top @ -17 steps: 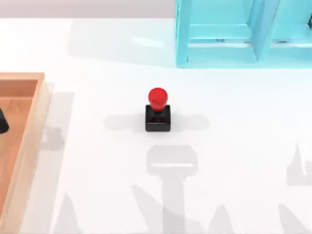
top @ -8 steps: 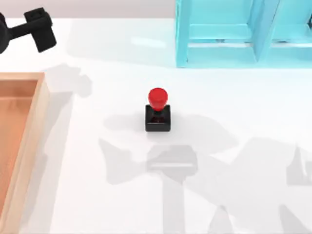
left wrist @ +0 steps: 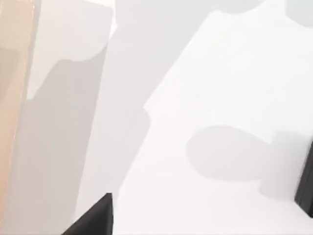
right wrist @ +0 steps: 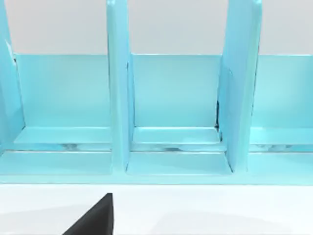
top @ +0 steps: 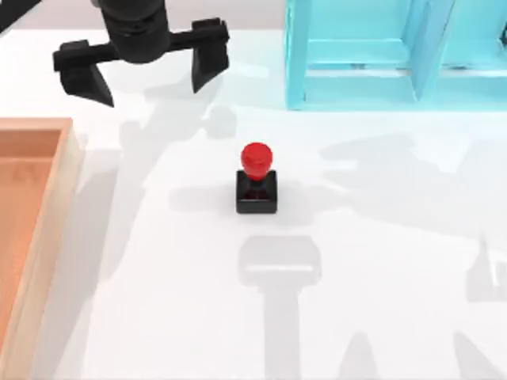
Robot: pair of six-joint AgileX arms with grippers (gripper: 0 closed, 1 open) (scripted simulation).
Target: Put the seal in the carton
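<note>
The seal (top: 257,179), a glossy red knob on a black square block, stands upright in the middle of the white table. My left gripper (top: 146,73) hangs open above the table's back left, behind and to the left of the seal, holding nothing. The carton (top: 47,214), with tan walls and an orange-brown inside, lies at the table's left edge. In the left wrist view its tan wall (left wrist: 17,73) runs along one side, and one dark fingertip of my left gripper shows over bare table. My right gripper (right wrist: 93,220) shows as a dark tip in the right wrist view.
A light blue rack (top: 380,55) with upright dividers stands at the back right, behind the seal. The right wrist view faces that rack (right wrist: 171,98) from close by. Grey arm shadows fall across the white table around the seal.
My left gripper has swung right from the back left corner and now hangs wide open nearer the seal. The seal and carton have not moved.
</note>
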